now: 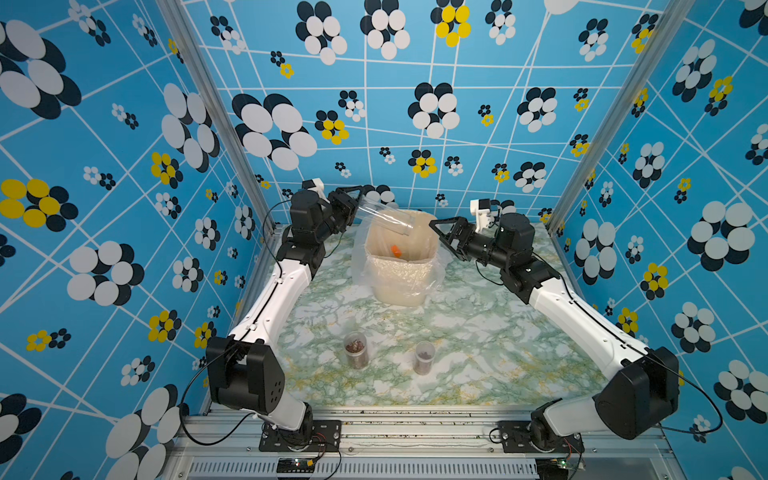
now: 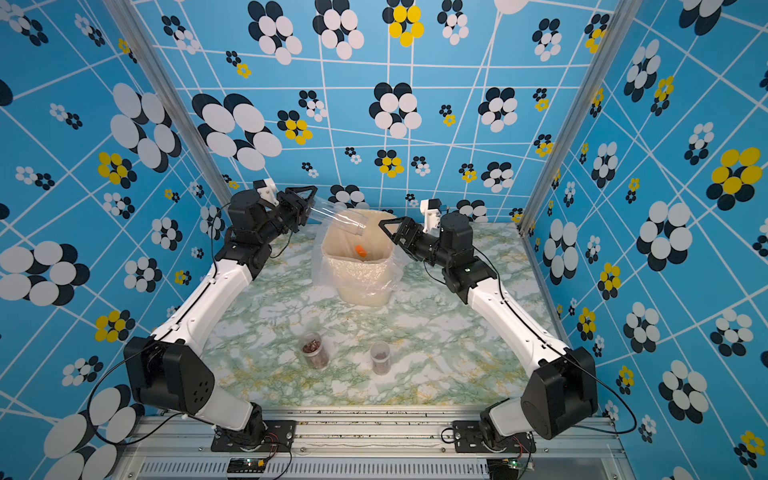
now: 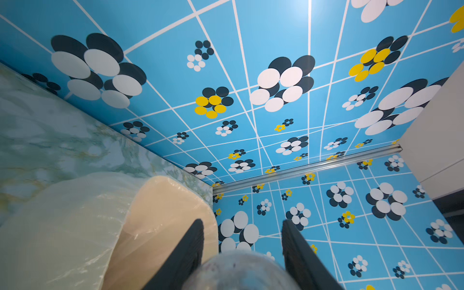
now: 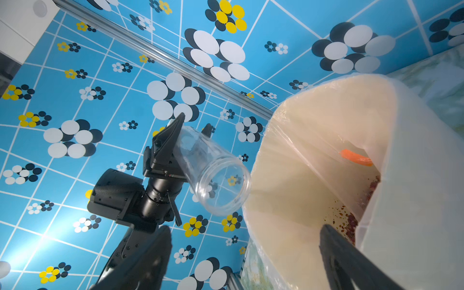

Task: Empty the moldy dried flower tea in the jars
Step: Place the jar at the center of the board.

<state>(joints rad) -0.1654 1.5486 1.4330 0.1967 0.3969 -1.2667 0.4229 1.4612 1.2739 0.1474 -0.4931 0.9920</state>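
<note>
The empty jar (image 1: pixel 384 218) tilts mouth-down over the bin (image 1: pixel 399 286) at its 10 o'clock rim, clamped by the left gripper (image 1: pixel 356 203). Some tea (image 4: pixel 351 221) lies in the bin. Two filled jars (image 1: pixel 356 349) (image 1: pixel 424 356) stand at the bin's 6 o'clock. The right gripper (image 1: pixel 442 235) gapes wide, empty, at 3 o'clock.

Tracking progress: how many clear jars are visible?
3. One empty-looking clear cylindrical jar tilted in the left pincer over the cream lined bin; a wider jar and a narrower jar, holding reddish-brown tea, upright on the marbled table.
</note>
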